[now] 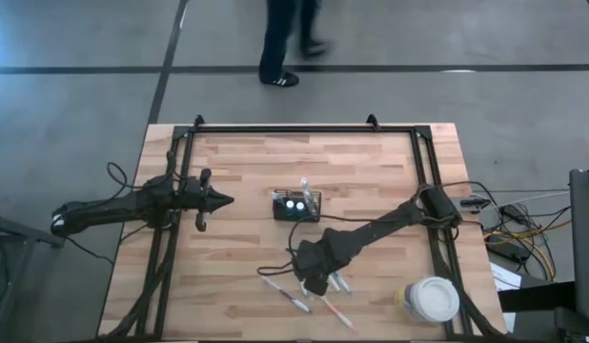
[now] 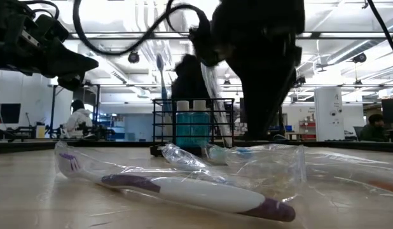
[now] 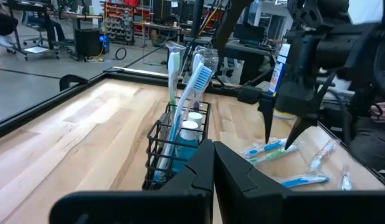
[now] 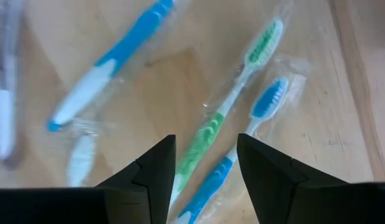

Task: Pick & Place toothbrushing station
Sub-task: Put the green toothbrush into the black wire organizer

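Pale wooden slatted table (image 1: 247,181): black wire-mesh caddy (image 1: 296,206) sits mid-table, wrapped toothbrushes (image 1: 287,293) scattered near, round white-lidded tub (image 1: 430,298) near-right.

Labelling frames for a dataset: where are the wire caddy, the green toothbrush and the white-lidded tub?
wire caddy (image 1: 296,207), high view, its top.
green toothbrush (image 4: 233,93), right wrist view, mid-handle.
white-lidded tub (image 1: 434,297), high view, lid centre.

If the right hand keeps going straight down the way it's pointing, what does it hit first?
Most likely the green toothbrush, which lies in its wrapper between the open fingers of the right hand; a blue toothbrush lies just beside it.
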Robot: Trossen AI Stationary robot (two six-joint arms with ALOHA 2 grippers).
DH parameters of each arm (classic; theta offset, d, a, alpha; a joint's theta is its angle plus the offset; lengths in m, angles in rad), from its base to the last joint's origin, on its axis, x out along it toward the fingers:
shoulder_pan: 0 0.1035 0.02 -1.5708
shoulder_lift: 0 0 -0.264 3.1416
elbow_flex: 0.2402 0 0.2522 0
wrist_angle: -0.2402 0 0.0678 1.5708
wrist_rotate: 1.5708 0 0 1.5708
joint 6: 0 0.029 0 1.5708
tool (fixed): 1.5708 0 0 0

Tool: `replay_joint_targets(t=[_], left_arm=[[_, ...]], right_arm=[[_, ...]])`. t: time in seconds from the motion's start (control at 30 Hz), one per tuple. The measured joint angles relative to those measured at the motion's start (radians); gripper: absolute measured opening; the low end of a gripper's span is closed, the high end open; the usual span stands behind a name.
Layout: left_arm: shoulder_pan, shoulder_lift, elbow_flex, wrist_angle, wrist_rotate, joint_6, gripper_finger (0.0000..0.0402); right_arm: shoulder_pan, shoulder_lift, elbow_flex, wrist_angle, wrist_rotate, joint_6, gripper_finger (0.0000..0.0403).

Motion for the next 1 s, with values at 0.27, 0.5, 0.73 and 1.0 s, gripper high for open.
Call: replay_joint_targets(t=[0.27,0.5,0.73,1.0], left_arm=[[0.000,0.000,0.000,0.000,0.000,0.000,0.0005],[0.000,0.000,0.000,-0.001,0.000,0.000,0.0005],[0.000,0.000,0.000,-0.005,0.000,0.000,0.0005],[0.000,0.000,0.000,-0.012,0.000,0.000,0.0005]], right_arm=[[0.000,0.010,-0.040,0.019,0.002,-0.001,0.0169],[0.000,0.016,-0.040,0.062,0.002,-0.011,0.0169],[0.001,0.016,-0.040,0.064,-0.001,-0.044,0.0169],[0.028,0.016,-0.056,0.057,-0.008,-0.280,0.0169]])
